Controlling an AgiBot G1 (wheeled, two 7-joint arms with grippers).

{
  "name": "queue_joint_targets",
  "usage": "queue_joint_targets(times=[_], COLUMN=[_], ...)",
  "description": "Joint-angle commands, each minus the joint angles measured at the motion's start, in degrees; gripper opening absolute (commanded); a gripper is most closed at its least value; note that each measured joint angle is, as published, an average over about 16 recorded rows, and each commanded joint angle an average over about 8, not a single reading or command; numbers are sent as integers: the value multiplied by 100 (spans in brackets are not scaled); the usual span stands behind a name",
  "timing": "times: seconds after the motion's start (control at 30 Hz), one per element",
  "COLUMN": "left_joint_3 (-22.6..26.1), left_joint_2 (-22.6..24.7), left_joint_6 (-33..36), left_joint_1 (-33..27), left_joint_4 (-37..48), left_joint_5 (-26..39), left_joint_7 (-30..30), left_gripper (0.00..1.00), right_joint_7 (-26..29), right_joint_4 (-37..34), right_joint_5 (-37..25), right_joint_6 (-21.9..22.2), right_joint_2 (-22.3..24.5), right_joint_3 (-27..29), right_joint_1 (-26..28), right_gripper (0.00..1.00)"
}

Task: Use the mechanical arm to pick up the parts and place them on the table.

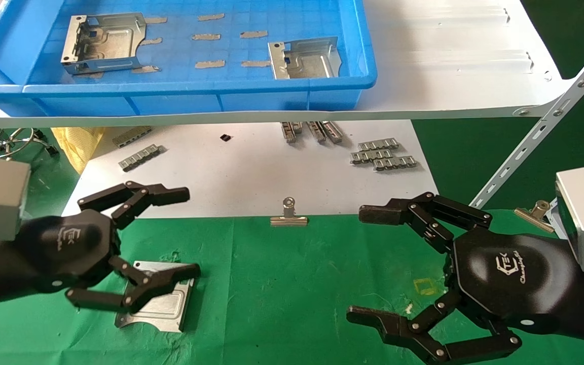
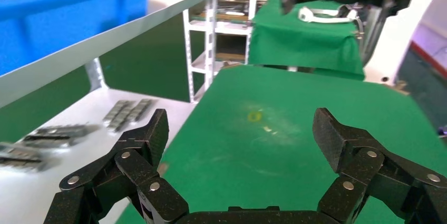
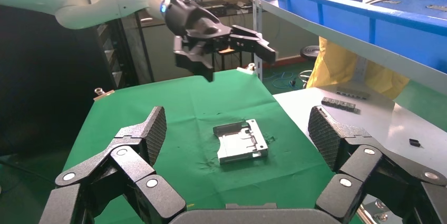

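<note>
One silver part (image 1: 162,304) lies flat on the green table (image 1: 271,284); the right wrist view shows this part (image 3: 241,140) free on the cloth. My left gripper (image 1: 188,233) hovers open above it, touching nothing, and the left gripper (image 3: 221,42) is well clear of the cloth in the right wrist view. Its own camera shows the left gripper (image 2: 242,129) empty over bare cloth. My right gripper (image 1: 360,264) is open and empty over the table's right side, and the right gripper (image 3: 238,126) faces the lying part. Two more parts (image 1: 104,43) (image 1: 304,58) rest in the blue tray (image 1: 195,94).
The tray stands on a white shelf board (image 1: 449,66) overhanging the back, with a slanted perforated brace (image 1: 540,137) at the right. Below it a white board carries ridged strips (image 1: 383,154). A binder clip (image 1: 288,217) sits at the cloth's far edge.
</note>
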Motion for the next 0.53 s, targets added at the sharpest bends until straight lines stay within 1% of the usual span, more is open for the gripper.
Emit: queue_joint_targets(times=[0.03,0.37,0.53], left_joint_3=[-85,-509,-632], left_joint_2=[-47,-282,-350], left_joint_6=[-21,-124,-152], left_joint_1=[86,519,645], left_joint_4=[-245,-1473,-1832], left_joint_5=[-28,-168,-209], left_joint_7=[-146,-875,-1088], left_gripper=[100,100,100], right_joint_7=[0,0,0], right_joint_4=[0,0,0], right_joint_5=[0,0,0], right_joint_6=[0,0,0], right_joint_2=[0,0,0], right_joint_3=[0,0,0], right_joint_1=[0,0,0], right_gripper=[100,100,100])
